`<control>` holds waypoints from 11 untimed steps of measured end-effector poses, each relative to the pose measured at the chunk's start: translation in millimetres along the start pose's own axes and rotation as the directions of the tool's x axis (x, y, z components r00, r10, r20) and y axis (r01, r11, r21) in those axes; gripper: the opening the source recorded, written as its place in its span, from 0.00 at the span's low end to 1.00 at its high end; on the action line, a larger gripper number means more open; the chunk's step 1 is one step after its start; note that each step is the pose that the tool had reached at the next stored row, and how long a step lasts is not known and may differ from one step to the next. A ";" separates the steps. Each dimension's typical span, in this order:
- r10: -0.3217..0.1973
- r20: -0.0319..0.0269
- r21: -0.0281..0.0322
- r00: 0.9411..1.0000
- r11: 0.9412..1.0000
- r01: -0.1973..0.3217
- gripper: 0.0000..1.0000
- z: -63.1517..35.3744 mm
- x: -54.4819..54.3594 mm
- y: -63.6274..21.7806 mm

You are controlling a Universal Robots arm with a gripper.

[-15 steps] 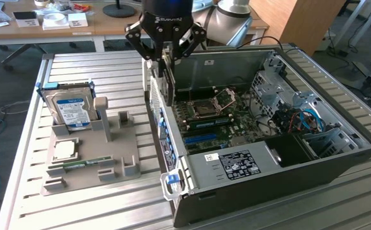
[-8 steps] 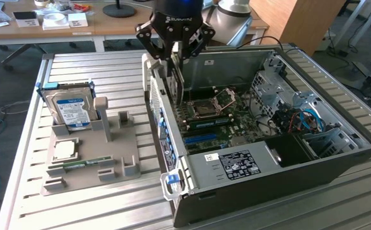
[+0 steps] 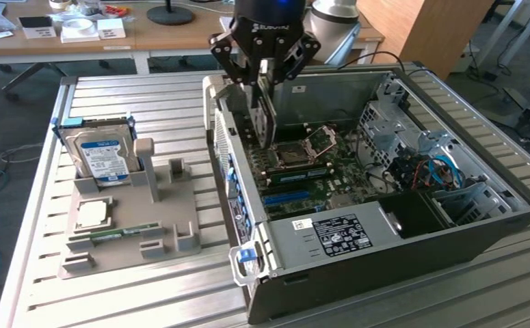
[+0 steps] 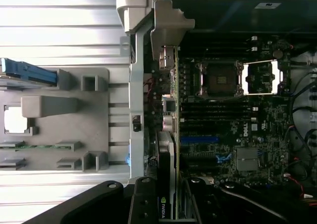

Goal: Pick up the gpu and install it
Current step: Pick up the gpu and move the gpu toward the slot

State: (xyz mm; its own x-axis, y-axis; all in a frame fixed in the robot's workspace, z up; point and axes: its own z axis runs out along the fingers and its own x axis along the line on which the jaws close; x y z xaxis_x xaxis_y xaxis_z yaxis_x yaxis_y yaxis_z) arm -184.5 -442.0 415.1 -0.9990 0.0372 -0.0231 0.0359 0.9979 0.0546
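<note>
The pincer (image 3: 265,74) was clamped on the gpu (image 3: 267,116), which hung on edge inside the open case (image 3: 483,236), above the motherboard (image 3: 338,171) and close to the wall on the exterior view's left. Whether it sat in a slot could not be told. In the wrist view the card's edge bore an NVIDIA mark (image 4: 162,209), and the board read DELL (image 4: 246,130). The case's stickers (image 3: 342,236) were illegible. On the desk (image 3: 128,96), at the exterior view's left, a blue-labelled hard drive (image 3: 100,156) stood in a grey holder (image 3: 169,222).

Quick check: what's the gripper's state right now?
Gripper: closed on the gpu, holding it on edge in the open computer case.
</note>
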 end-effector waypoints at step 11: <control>0.000 0.000 0.000 1.000 1.000 0.000 0.27 0.6 -24.1 0.9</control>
State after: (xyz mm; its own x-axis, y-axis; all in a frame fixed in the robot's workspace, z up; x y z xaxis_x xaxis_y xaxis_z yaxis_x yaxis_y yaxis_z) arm -160.4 -441.9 415.1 -0.9990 0.0373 -0.0231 0.0360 0.9979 0.0547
